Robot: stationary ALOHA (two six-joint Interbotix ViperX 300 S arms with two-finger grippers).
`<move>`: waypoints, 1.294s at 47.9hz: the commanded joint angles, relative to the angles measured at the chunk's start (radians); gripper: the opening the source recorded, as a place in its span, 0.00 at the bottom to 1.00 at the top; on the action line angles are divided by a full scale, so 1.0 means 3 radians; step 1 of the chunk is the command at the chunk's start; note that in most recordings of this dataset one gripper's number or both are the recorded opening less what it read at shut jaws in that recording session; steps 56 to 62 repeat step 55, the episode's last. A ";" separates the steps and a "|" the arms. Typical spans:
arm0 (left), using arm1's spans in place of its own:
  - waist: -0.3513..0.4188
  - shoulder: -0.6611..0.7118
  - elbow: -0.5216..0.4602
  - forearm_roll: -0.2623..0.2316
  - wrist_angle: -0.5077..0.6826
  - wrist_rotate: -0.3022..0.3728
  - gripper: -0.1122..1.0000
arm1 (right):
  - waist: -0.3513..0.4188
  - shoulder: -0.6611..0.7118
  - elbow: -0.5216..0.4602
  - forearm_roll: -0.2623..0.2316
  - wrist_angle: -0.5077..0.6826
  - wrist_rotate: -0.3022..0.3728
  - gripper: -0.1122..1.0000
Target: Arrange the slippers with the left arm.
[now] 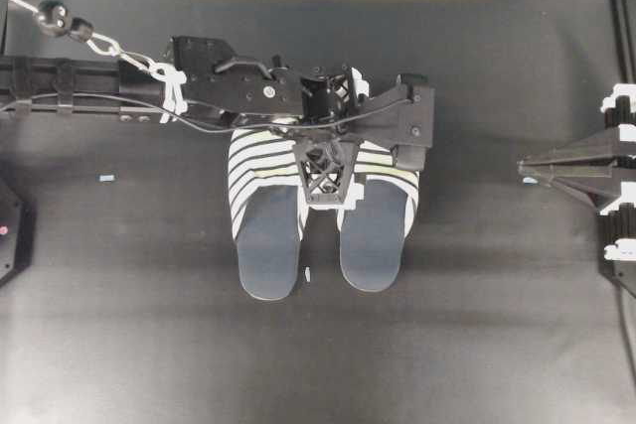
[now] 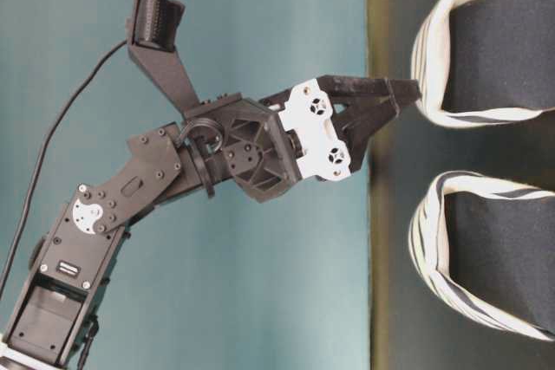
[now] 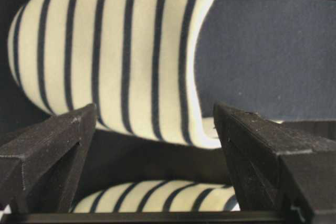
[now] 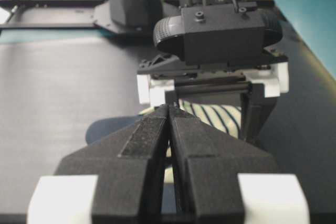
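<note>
Overhead view, 2 striped slippers (image 1: 320, 215) side by side, no readable writing

Lots covered or cropped here

Overhead, the left arm (image 1: 199, 91) hides the toes of both slippers (image 1: 323, 211). In the table-level view the slippers (image 2: 486, 153) run off the right edge. The left wrist view crops the lower slipper (image 3: 157, 198) at the bottom.
</note>
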 commanded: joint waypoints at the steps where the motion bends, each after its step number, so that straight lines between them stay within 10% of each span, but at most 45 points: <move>1: -0.0051 -0.0010 -0.0010 0.0000 -0.0107 0.0031 0.88 | -0.0020 0.0020 -0.0020 0.0005 -0.0026 0.0005 0.09; 28: 0.0010 0.0220 0.0077 0.0000 -0.0460 0.0194 0.84 | -0.0020 0.0020 -0.0020 0.0005 -0.0036 0.0010 0.09; 47: -0.0072 0.0092 0.0383 0.0000 -0.0445 -0.0322 0.13 | -0.0020 0.0020 -0.0020 0.0005 -0.0026 0.0005 0.09; 62: -0.0128 -0.0026 0.0430 0.0000 -0.0414 -0.0363 0.12 | -0.0020 0.0020 -0.0020 0.0005 -0.0036 -0.0005 0.09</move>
